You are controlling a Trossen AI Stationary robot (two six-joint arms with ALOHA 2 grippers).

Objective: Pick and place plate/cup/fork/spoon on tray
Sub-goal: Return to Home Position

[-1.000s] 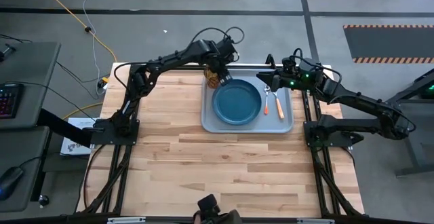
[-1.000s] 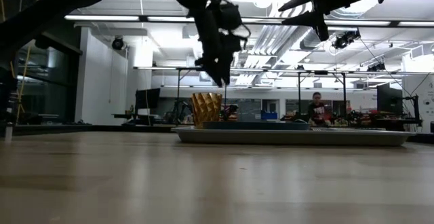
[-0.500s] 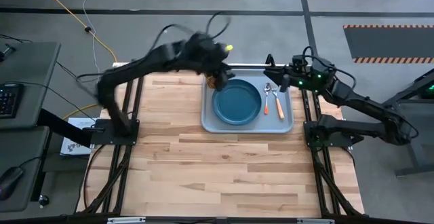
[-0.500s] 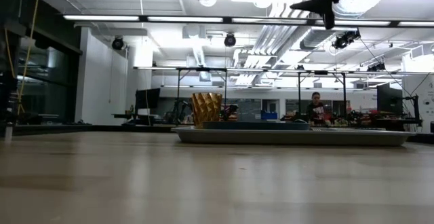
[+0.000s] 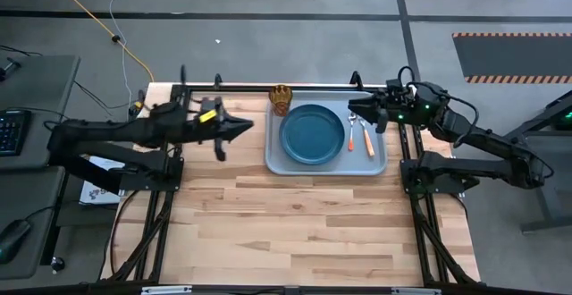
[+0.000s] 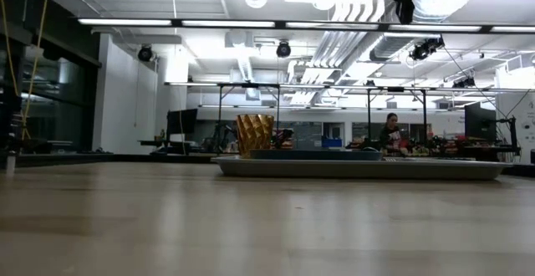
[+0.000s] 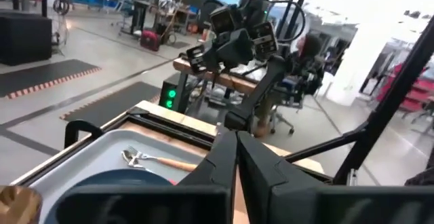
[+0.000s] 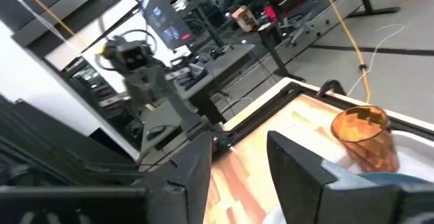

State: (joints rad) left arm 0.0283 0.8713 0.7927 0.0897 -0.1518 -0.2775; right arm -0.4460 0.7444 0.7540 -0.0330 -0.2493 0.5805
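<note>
The grey-blue tray [image 5: 380,165] lies at the table's far right. On it rest the teal plate [image 5: 312,134], the spoon [image 5: 352,132] and the fork [image 5: 368,140] side by side to the plate's right, and the amber cup [image 5: 281,99], which stands upright in the far left corner. The low view shows the cup [image 6: 254,134] upright on the tray [image 6: 359,168]. My left gripper [image 5: 246,123] hovers shut and empty over the table left of the tray. My right gripper [image 5: 354,109] is open above the tray's far right corner, holding nothing.
A black frame bar [image 5: 241,87] runs along the table's far edge. Bare wood [image 5: 295,223] stretches from the tray to the near edge. A person [image 6: 389,134] sits in the room far behind the table.
My left gripper has risen from just above the cup, swung away toward the table's left edge, and shut on nothing. The cup stays upright in the tray's far left corner.
</note>
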